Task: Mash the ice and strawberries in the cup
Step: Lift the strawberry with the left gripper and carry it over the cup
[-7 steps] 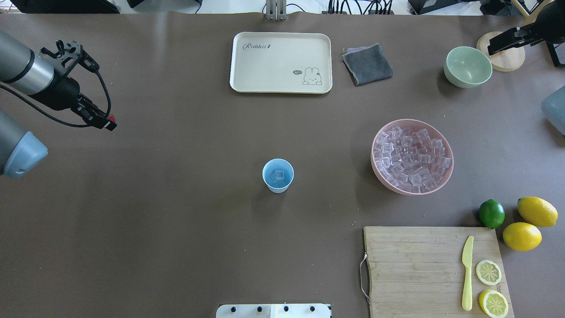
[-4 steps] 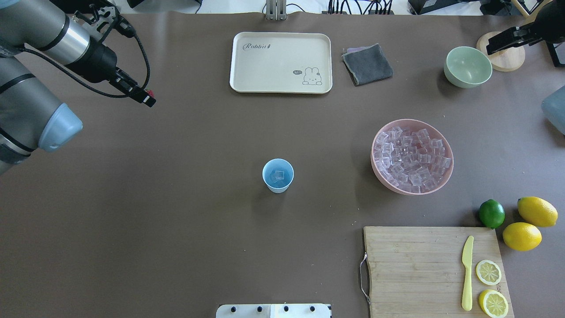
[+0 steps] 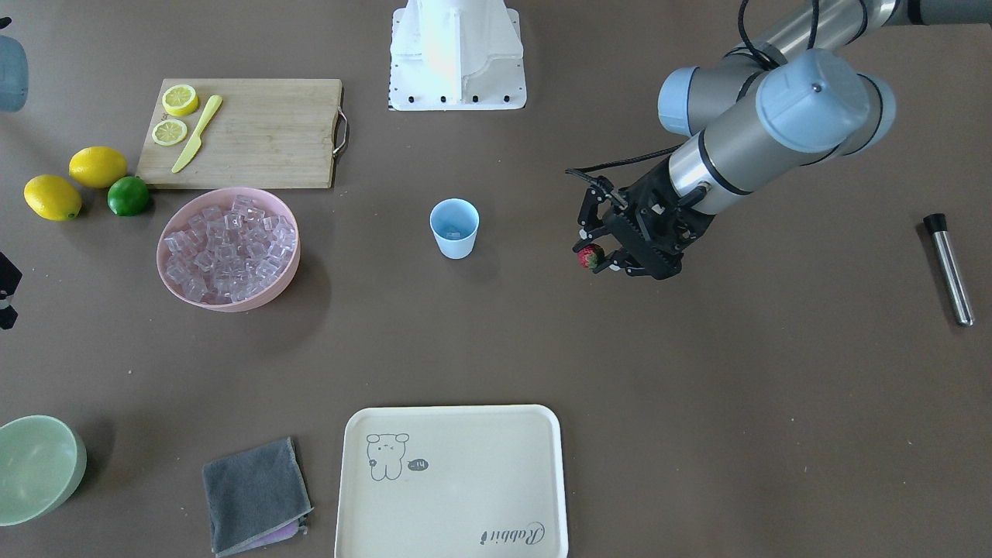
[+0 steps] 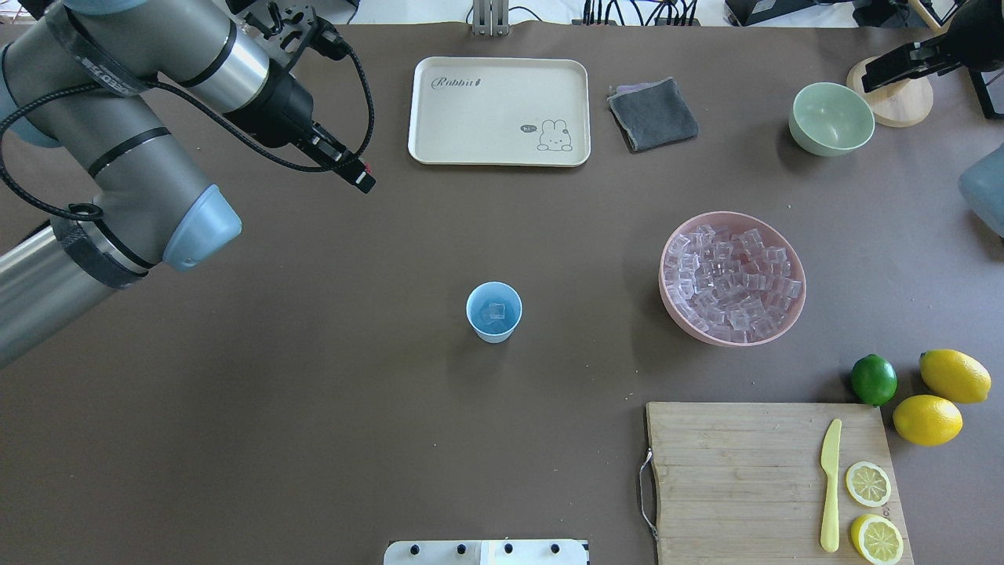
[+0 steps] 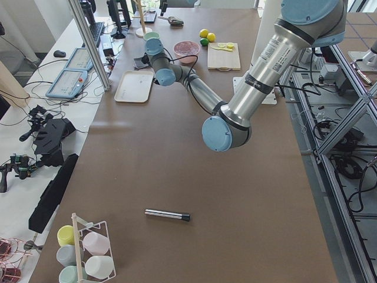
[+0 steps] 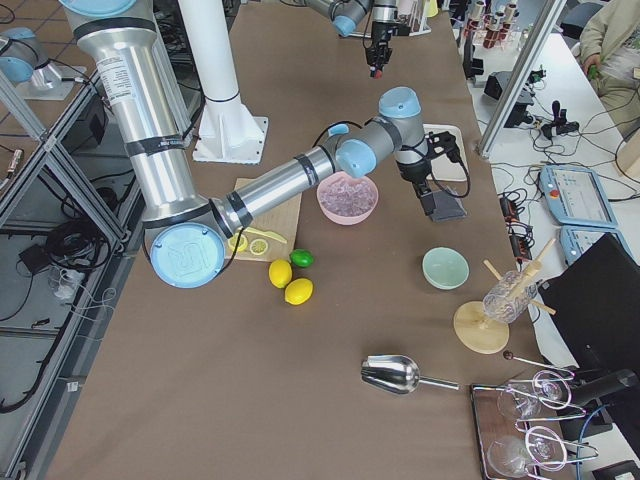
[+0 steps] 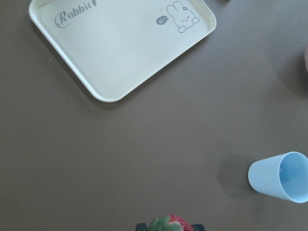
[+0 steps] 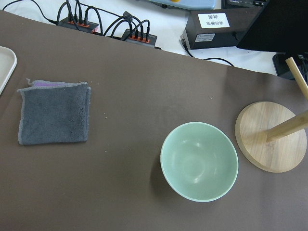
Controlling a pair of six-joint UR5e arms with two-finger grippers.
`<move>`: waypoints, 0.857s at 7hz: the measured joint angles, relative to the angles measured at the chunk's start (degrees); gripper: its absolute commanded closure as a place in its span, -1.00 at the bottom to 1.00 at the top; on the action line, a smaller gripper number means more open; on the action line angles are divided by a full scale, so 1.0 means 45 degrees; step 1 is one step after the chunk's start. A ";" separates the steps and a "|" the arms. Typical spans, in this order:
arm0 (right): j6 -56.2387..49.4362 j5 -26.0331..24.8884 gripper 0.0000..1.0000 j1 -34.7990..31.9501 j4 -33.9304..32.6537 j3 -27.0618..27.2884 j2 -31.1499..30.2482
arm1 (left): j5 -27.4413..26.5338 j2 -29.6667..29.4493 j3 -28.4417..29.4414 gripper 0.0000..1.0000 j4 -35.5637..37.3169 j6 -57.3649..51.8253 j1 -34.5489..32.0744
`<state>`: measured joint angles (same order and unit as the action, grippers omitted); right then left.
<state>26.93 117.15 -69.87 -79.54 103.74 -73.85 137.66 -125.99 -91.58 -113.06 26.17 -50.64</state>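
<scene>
Pinched strawberry (image 3: 590, 256) tight in left gripper (image 4: 363, 179) | hovered 10 o'clock off cup (image 4: 494, 312), overhead view | fingers spread wide on right gripper (image 4: 872, 78)

We read one word clearly: "Rabbit", in slanted script, printed in a corner of the cream tray (image 7: 120, 53), also seen in the overhead view (image 4: 486, 110) and upside down from the front (image 3: 465, 480). Beside the bunny drawing (image 7: 182, 16) on that tray, a small speech bubble (image 7: 161, 20) seems to say "hi~". A white label (image 8: 213, 20) on a black box beyond the table edge carries print too small for us to read.
</scene>
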 measured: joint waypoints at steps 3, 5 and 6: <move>0.0068 -0.0005 -0.99 0.0000 0.0000 0.0023 0.0131 | -0.1133 -0.0579 0.0461 1.00 -0.1481 0.1854 0.1394; -0.0009 0.0009 -0.99 0.0000 0.0004 -0.0052 0.0157 | -0.2318 -0.0684 0.0700 1.00 -0.2833 0.3061 0.2417; -0.0005 0.0014 -0.99 0.0000 0.0008 -0.0020 0.0169 | -0.3104 -0.0607 0.0830 1.00 -0.3544 0.3453 0.3005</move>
<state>26.91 117.22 -69.87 -79.51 103.65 -73.09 123.69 -128.72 -87.85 -129.01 41.70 -37.11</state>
